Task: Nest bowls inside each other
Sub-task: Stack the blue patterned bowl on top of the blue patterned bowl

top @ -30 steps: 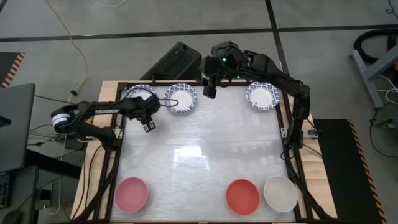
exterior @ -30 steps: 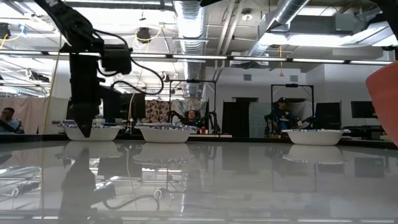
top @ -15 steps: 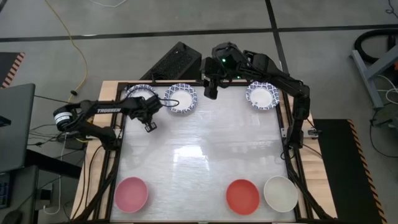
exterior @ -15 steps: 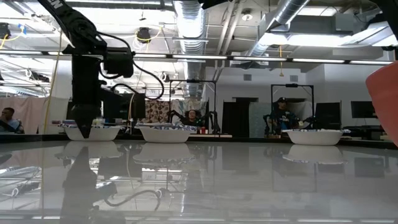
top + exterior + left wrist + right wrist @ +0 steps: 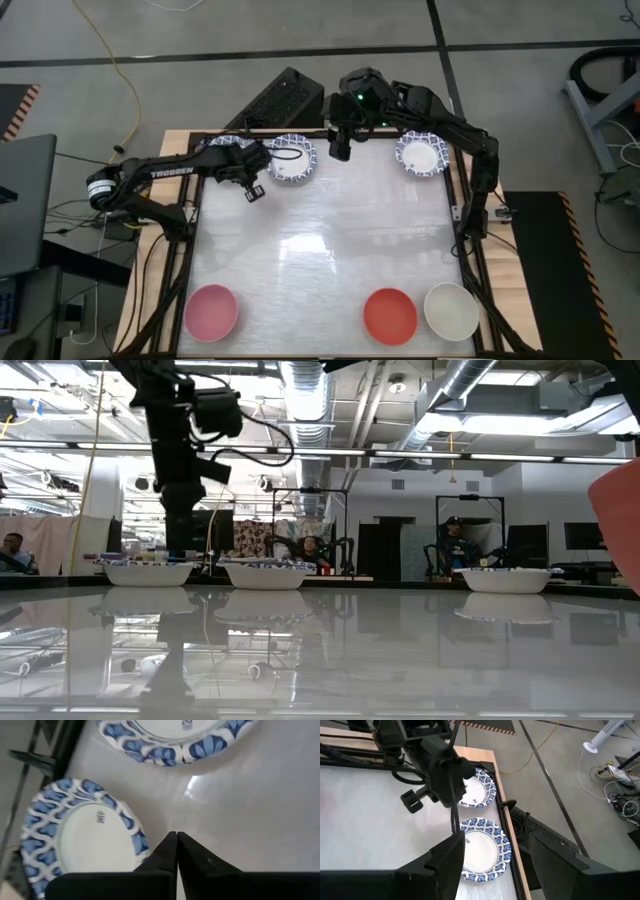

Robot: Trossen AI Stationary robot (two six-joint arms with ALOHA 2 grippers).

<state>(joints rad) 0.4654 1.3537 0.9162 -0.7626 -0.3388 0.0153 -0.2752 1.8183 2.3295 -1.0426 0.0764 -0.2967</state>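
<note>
Three white bowls with blue-patterned rims stand along the far edge: one [image 5: 222, 147] partly under my left arm, one [image 5: 291, 160] beside it, one [image 5: 420, 155] at the far right. A pink bowl [image 5: 210, 310], a red bowl [image 5: 390, 314] and a plain white bowl [image 5: 452, 310] stand along the near edge. My left gripper [image 5: 176, 841] is shut on nothing and hangs above the table, just near of the two far-left bowls [image 5: 82, 842] [image 5: 175, 737]. My right gripper [image 5: 340, 148] hovers open, high over the far edge.
A dark frame [image 5: 462, 215] rims the glossy white table top. The middle of the table [image 5: 320, 250] holds nothing. Beyond the far edge lies a black keyboard-like object [image 5: 280, 100]. People sit in the room behind, in the low view.
My left gripper has shut on nothing, then risen clear of the table and shifted a little toward the far right, toward the second patterned bowl. No bowl has moved.
</note>
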